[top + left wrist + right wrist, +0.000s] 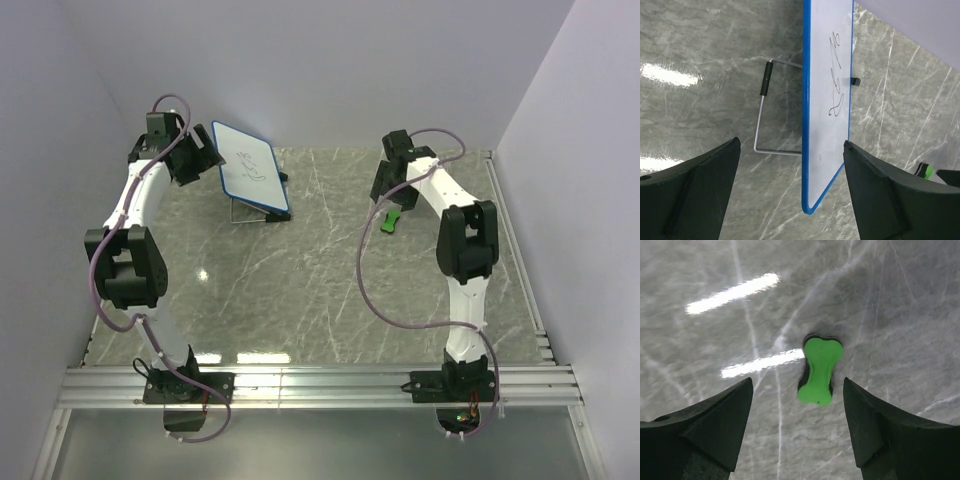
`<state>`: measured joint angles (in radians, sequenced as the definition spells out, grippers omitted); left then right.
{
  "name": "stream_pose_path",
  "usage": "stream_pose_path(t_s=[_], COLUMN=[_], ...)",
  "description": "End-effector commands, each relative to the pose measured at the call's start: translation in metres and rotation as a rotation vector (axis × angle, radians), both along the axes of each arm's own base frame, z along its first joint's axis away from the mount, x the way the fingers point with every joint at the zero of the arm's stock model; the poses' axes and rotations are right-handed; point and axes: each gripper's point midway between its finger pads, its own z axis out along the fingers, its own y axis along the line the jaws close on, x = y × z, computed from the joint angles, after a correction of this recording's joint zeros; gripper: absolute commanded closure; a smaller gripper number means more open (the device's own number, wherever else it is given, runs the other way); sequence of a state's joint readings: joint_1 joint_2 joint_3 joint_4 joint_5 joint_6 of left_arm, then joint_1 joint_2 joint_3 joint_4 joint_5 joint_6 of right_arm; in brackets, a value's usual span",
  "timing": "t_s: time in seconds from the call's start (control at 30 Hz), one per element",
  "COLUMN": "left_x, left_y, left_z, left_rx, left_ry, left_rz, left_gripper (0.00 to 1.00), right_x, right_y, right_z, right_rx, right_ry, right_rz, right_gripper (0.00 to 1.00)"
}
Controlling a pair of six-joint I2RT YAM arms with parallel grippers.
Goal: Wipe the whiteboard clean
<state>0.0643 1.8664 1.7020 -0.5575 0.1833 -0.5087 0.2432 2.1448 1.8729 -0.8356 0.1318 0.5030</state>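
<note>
My left pincer [791,150] is wide open and holds nothing. The whiteboard [827,100], with dark scribbles [836,80], leans on its wire stand [757,125] just ahead, between my fingers. My right pincer [797,382] is also wide open and empty, above the green eraser [818,371] lying on the counter [900,300].

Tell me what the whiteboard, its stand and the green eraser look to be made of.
Whiteboard: smooth white coated sheet, slightly glossy, with pen marks sitting on top; its blue rim looks like plastic. Wire stand: thin grey bent rod, likely bare metal, with a black sleeve of rubber or plastic. Green eraser: matte moulded plastic or foam top over a dark layer, possibly felt.
</note>
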Motion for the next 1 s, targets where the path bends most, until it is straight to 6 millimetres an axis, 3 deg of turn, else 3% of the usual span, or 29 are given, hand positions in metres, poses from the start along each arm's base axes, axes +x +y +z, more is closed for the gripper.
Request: stream_pose_path(t_s=[0.0, 0.17, 0.3, 0.33, 0.37, 0.67, 0.8, 0.87, 0.9, 0.97], left_x=[0.008, 0.011, 0.013, 0.013, 0.012, 0.019, 0.026, 0.031, 0.033, 0.038], left_y=[-0.004, -0.008, -0.01, -0.011, -0.011, -0.01, -0.024, -0.028, -0.033, -0.038], left_z=[0.038, 0.046, 0.04, 0.038, 0.035, 0.035, 0.028, 0.025, 0.012, 0.006], left_rx=[0.015, -0.001, -0.014, -0.015, -0.014, 0.005, -0.019, -0.006, -0.01, -0.013], left_ry=[-0.104, -0.117, -0.106, -0.102, -0.094, -0.101, -0.103, -0.101, -0.069, -0.058], left_rz=[-0.05, -0.068, -0.078, -0.082, -0.083, -0.096, -0.168, -0.187, -0.195, -0.209], left_gripper=[0.11, 0.12, 0.14, 0.14, 0.14, 0.15, 0.16, 0.16, 0.16, 0.24], right_x=[-0.001, -0.003, -0.004, -0.004, -0.004, -0.004, -0.009, -0.01, -0.01, -0.01], right_y=[-0.013, -0.018, -0.017, -0.018, -0.019, -0.023, -0.021, -0.02, -0.019, -0.018], right_z=[-0.009, -0.039, -0.059, -0.062, -0.066, -0.053, -0.04, -0.03, -0.026, -0.014], right_rx=[-0.071, -0.086, -0.087, -0.092, -0.095, -0.107, -0.092, -0.08, -0.076, -0.068], right_ry=[0.048, 0.11, 0.14, 0.141, 0.146, 0.129, 0.107, 0.094, 0.089, 0.068], right_rz=[-0.026, -0.057, -0.057, -0.06, -0.062, -0.066, -0.047, -0.044, -0.041, -0.044], right_gripper=[0.21, 0.25, 0.32, 0.42, 0.47, 0.74, 0.95, 0.98, 0.99, 0.99])
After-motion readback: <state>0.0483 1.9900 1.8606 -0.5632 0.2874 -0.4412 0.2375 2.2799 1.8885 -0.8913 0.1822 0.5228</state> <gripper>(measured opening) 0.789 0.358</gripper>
